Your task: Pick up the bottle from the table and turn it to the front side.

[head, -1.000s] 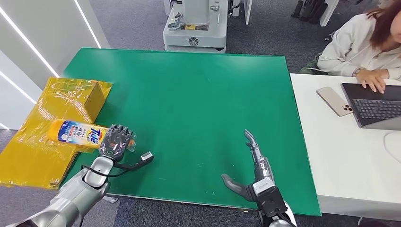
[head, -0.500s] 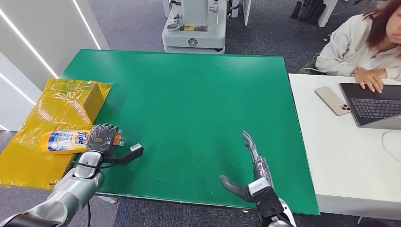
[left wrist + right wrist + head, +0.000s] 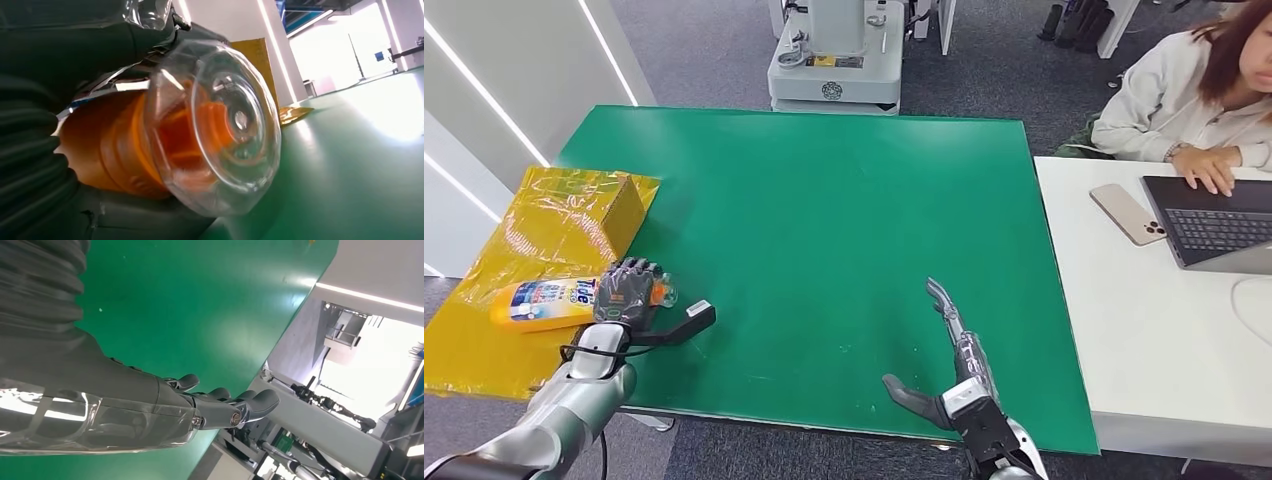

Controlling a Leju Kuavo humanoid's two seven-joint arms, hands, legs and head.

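OK, we've got the left hand [image 3: 629, 291] clamped round the Tide bottle [image 3: 542, 302] near its cap; right hand [image 3: 951, 362] idle, fingers spread. Next: let go, draw the hand away.

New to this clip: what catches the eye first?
The wide green table dominates the head view. At its left edge the left hand grips an orange-yellow detergent bottle with a blue label, lying sideways over crinkled yellow plastic wrap. Near the front edge, the right hand hovers with fingers spread, holding nothing.
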